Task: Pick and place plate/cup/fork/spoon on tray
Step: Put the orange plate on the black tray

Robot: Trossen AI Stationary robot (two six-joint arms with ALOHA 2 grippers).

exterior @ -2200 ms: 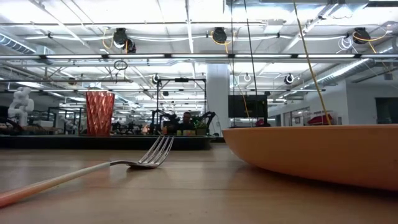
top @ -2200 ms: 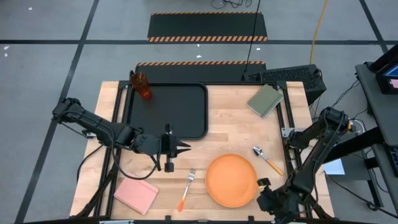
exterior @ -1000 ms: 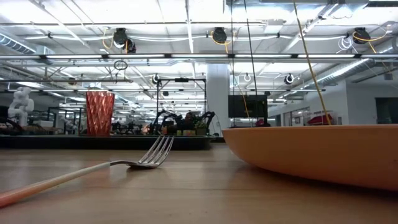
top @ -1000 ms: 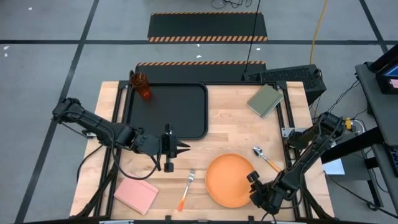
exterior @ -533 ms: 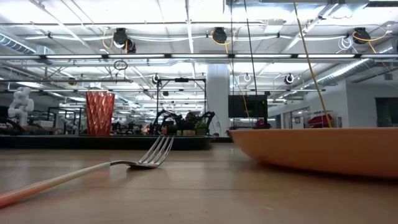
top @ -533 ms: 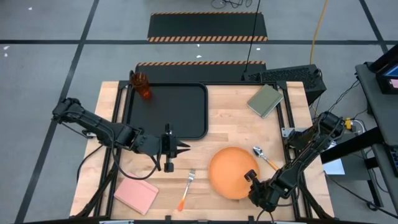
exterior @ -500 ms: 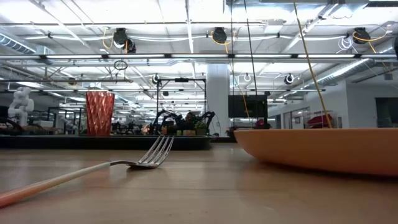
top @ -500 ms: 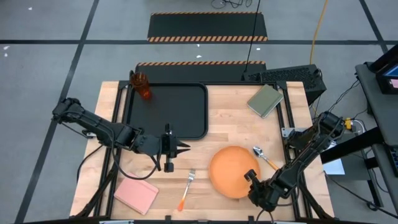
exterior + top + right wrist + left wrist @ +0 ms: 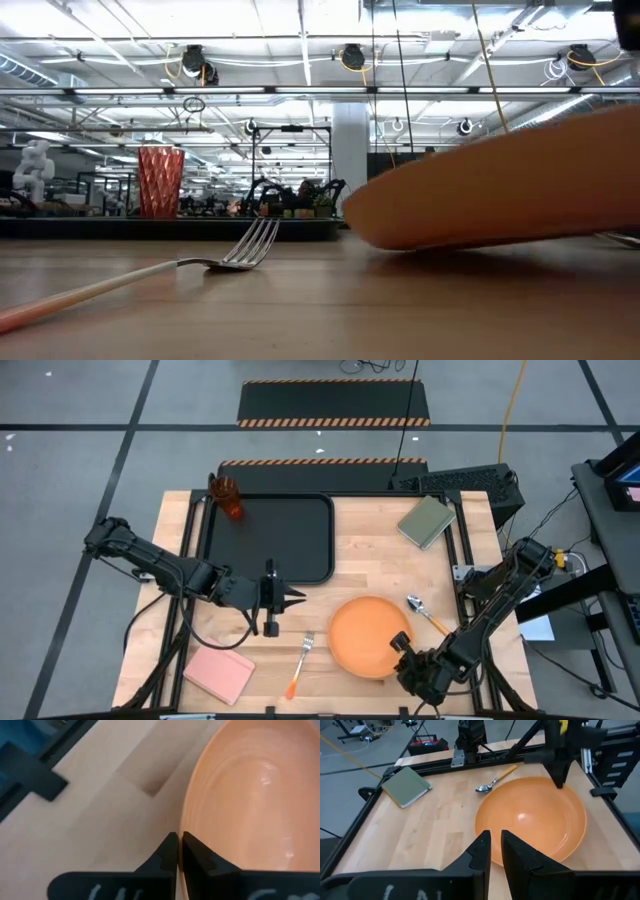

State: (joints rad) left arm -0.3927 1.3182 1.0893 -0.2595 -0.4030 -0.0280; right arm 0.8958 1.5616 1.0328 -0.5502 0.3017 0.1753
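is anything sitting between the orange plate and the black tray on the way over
Nothing lies on the bare wood between the round orange plate, pinched at its rim by the right gripper, and the black rectangular tray. The left gripper hovers near the tray's closest corner, and the orange tumbler stands at its far corner.

High view: camera overhead, looking straight down on the whole pale wooden table (image 9: 380,575), far enough to show surrounding floor. Low view: camera at table-top level, facing across the boards into the room, very near the round flat orange plate (image 9: 500,190) at 3 o'clock. Left wrist view: looks forward past the left pincer (image 9: 495,852) over the table's right half. Right wrist view: closest of all, past the right pincer (image 9: 179,850) at the plate's rim. All four views share the plate.
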